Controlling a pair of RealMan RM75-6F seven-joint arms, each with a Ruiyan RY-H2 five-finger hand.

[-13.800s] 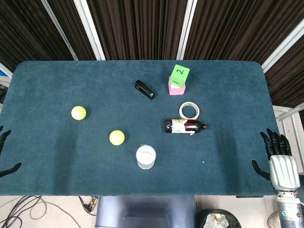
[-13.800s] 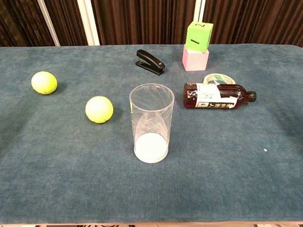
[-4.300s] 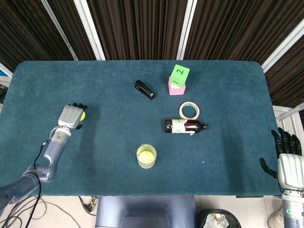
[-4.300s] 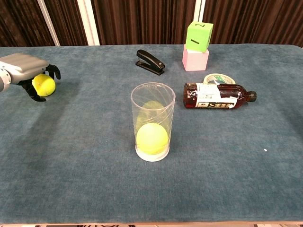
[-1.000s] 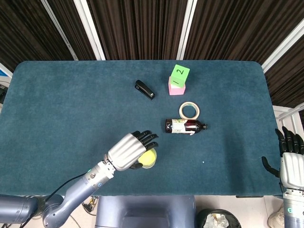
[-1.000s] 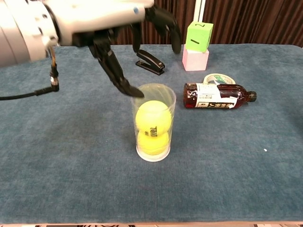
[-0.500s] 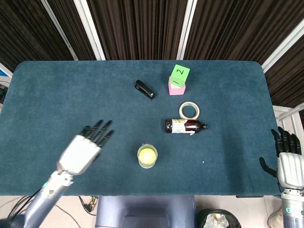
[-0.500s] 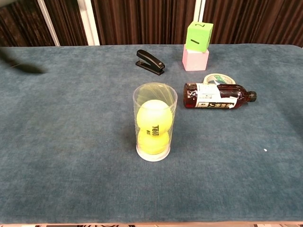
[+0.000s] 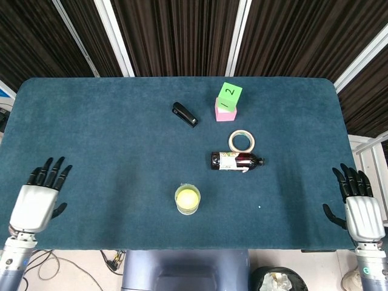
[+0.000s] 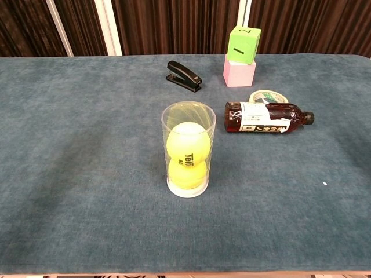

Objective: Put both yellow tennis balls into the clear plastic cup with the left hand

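The left hand hangs at the table's left edge near the front corner, released, fingers spread and nothing in it. It shows only in the head view.

Toward the middle of the front edge stands the clear plastic cup, upright. Both yellow tennis balls are inside it, stacked: the upper tennis ball sits on the lower tennis ball, which rests on the cup's base.

Behind the cup, toward the back edge, lies a black stapler. Further right a green cube sits tilted on top of a pink block. In front of these, a roll of tape lies flat, and just before it a brown bottle lies on its side, cap pointing toward the right edge.

The right hand sits just past the right edge near the front corner, also released, fingers apart and empty.
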